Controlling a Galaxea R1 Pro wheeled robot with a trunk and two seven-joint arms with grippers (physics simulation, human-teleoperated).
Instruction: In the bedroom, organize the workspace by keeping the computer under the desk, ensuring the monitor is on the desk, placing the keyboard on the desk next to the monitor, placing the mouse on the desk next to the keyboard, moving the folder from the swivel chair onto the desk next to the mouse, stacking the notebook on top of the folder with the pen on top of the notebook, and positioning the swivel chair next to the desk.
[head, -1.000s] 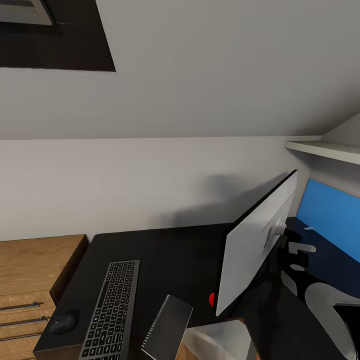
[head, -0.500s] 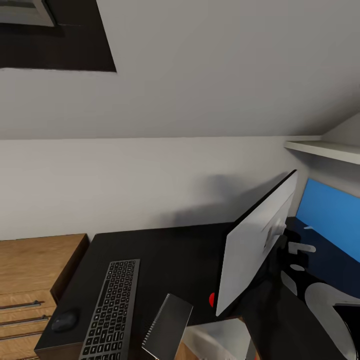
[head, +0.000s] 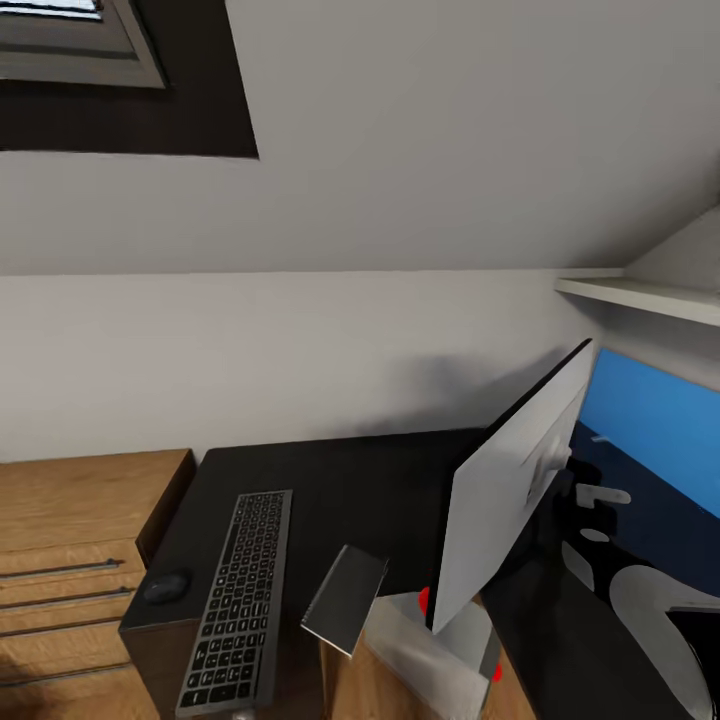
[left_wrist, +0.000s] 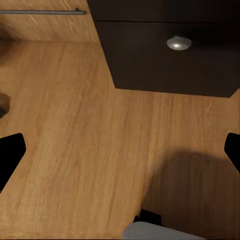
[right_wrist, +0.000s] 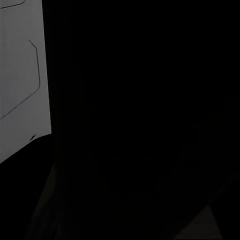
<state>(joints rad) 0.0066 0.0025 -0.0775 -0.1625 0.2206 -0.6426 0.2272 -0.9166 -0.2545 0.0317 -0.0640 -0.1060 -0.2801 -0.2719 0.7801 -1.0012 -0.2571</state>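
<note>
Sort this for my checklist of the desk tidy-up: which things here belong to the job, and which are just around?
Belong to the job:
desk
keyboard
mouse
monitor
grey notebook-like item, tilted beside the keyboard

Just around:
wooden drawer unit
wall shelf
blue panel
window

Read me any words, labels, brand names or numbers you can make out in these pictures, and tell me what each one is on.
None can be read.
keyboard: the keys carry pale marks, too small and blurred to read.
monitor: its plain grey back faces the camera, no logo visible.
mouse and notebook: no lettering visible.
</note>
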